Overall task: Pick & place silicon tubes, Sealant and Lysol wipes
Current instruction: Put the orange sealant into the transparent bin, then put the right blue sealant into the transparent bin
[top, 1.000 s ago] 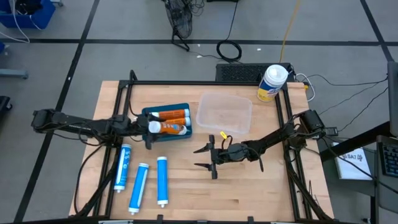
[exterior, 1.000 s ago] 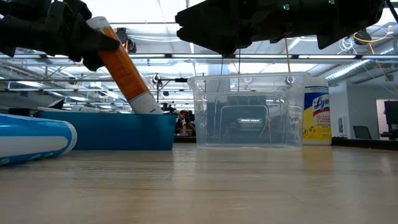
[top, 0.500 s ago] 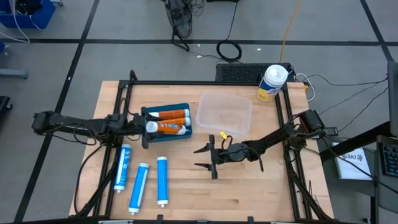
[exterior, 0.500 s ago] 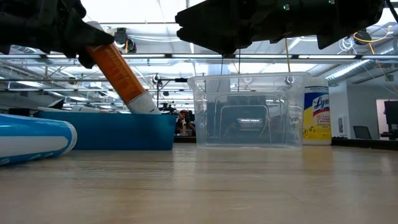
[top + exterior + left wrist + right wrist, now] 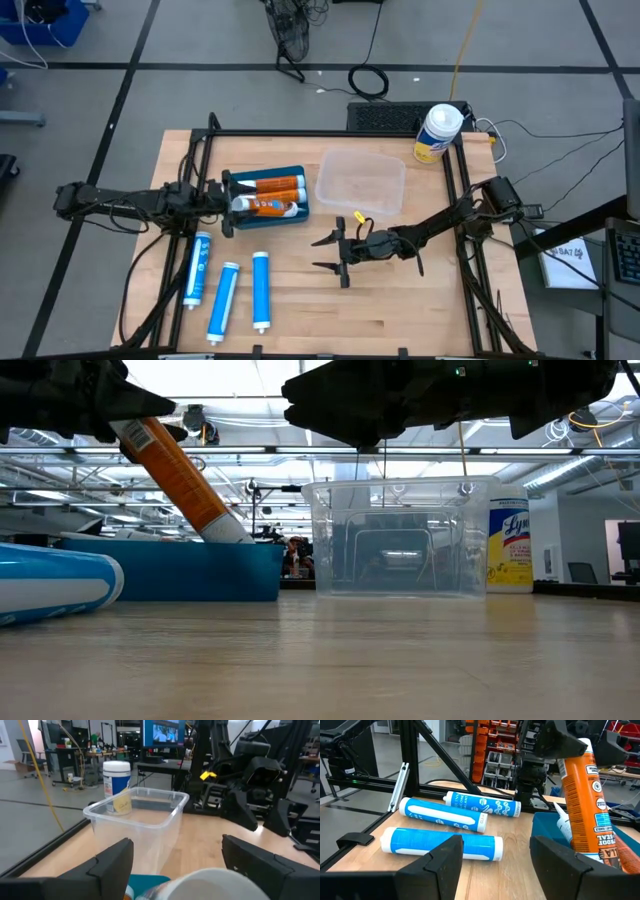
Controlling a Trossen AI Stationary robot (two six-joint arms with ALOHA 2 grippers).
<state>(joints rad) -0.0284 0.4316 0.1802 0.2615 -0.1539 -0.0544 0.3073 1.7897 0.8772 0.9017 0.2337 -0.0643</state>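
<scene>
An orange sealant tube [image 5: 268, 207] leans in the blue bin [image 5: 268, 171], its lower end [image 5: 232, 530] down in the bin and its white upper end [image 5: 210, 882] up toward the table's left. My left gripper [image 5: 230, 205] is open, with that upper end between its fingers. Two more orange tubes [image 5: 275, 186] lie in the bin. The yellow Lysol wipes canister [image 5: 437, 132] stands at the far right corner. My right gripper [image 5: 322, 253] hovers open and empty above the table's middle. My left gripper's fingers [image 5: 112, 860] come level from the table's left and stand on either side of the tube's white upper end [image 5: 580, 745]. A strip of the bin shows between one finger and the tube. I cannot tell whether a finger touches the tube.
Three blue tubes [image 5: 223, 300] lie side by side near the table's front left. A clear plastic container [image 5: 360, 152] stands right of the bin. Bare wood lies around and in front of my right gripper. Black frame rails run along the table's sides.
My left gripper has gone toward the table's left edge. The orange tube has tipped lower, its upper end moving left and down while its lower end stayed in the bin. The gripper now stands at the tube's very end, no longer farther down its body.
</scene>
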